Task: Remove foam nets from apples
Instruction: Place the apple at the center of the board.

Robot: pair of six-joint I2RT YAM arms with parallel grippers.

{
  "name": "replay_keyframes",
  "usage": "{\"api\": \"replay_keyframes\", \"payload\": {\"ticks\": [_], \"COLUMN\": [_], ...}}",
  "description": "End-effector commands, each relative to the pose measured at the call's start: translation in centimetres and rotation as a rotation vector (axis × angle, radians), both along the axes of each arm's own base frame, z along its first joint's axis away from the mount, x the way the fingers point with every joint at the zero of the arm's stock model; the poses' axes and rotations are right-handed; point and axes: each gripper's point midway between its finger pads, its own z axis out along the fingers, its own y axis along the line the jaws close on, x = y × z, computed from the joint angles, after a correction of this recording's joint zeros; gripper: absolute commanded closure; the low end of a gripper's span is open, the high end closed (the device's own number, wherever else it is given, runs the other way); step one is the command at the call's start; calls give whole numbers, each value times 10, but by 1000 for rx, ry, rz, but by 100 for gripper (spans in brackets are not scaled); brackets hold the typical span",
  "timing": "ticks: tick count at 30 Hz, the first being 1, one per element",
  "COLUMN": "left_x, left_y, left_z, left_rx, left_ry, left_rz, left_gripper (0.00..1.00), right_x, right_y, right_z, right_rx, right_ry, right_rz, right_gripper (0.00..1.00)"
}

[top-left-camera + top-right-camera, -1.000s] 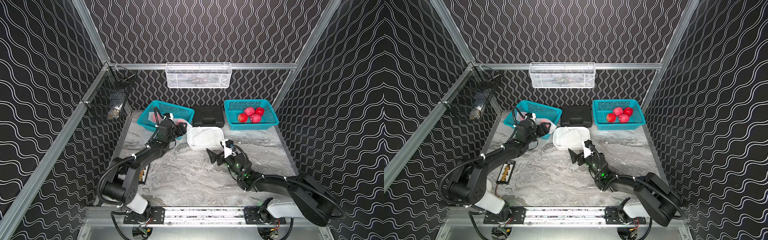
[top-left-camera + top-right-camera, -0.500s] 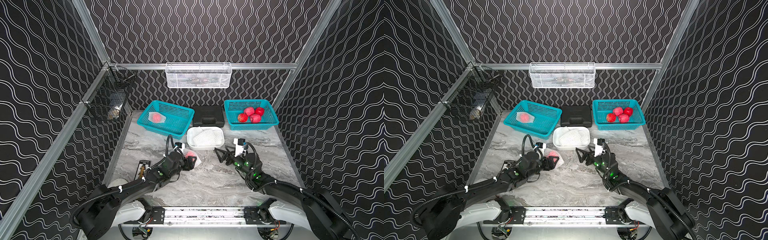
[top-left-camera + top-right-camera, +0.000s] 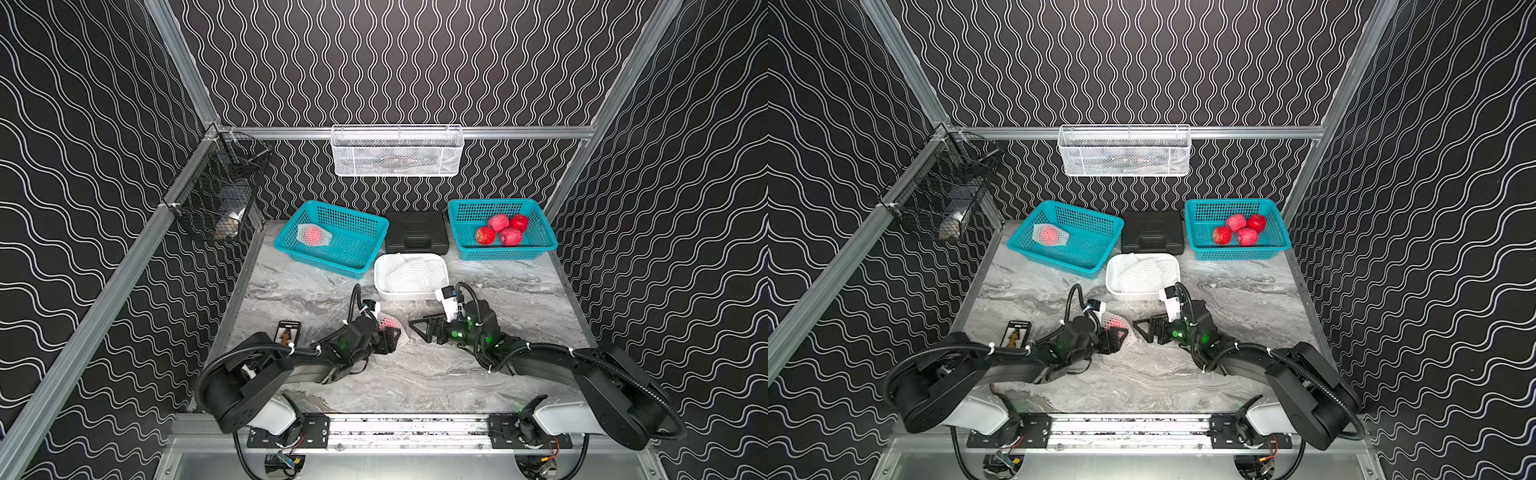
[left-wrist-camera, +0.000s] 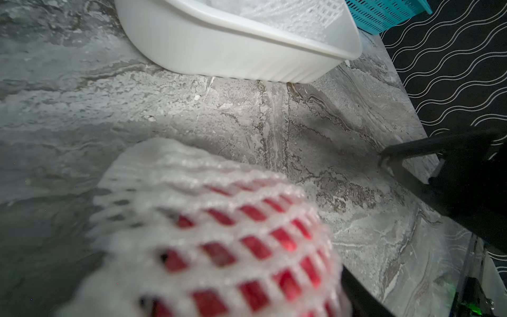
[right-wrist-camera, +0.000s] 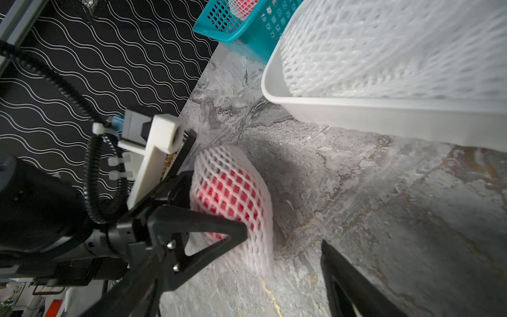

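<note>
Clamped the apple (image 5: 227, 192), through its net (image 5: 260, 247), in the left gripper (image 3: 390, 332), low over the table (image 3: 415, 374) between the two arms. Judged a bracing hold, meant to anchor the fruit against a pull on the net. Pointed the loose, empty end of the net toward the right gripper (image 5: 285, 241). Held that gripper unclenched, one finger on either side of the loose end in the right wrist view, with no contact discernible; judged poised to pinch and strip. Noted the white tub (image 3: 411, 296) just beyond, presumably for a short drop beside the spent nets (image 3: 411, 274). Noted four bare apples (image 3: 510, 237) in the right-hand basket (image 3: 507, 254). Noted one wrapped apple (image 3: 313, 235) in the left-hand basket (image 3: 345, 266), pending.
</note>
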Motion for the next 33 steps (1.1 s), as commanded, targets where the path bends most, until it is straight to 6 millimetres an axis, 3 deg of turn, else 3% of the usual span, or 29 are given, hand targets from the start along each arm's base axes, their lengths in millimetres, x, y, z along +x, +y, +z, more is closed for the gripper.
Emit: {"api": "replay_keyframes", "payload": {"ticks": [1,5,7,11,18,25,33], "left_x": [14,15,16,16,10,-7,-12], "left_y": [-15,-18,-19,-18,4,36,61], "left_z": [15,6,2,5,24,54,47], "left_rx": [-89,-79,-65,-62,-4,66,166], "left_ry": [-63,-45,-35,-37,-59,-102,-107], "left_rz": [1,-5,-8,-4,43,79,116], "left_gripper": [30,26,14,1,1,1,1], "right_x": [5,7,10,15,11,-14,-17], "right_y": [-2,-6,-10,-18,-17,-7,13], "right_z": [-9,-14,-19,-29,-27,-27,-37], "right_rx": [-30,-45,-56,-50,-54,-124,-272], "right_ry": [37,62,84,147,164,136,66], "right_rz": [-30,-53,-75,-93,-38,112,128], "right_gripper": [13,13,13,13,13,13,7]}}
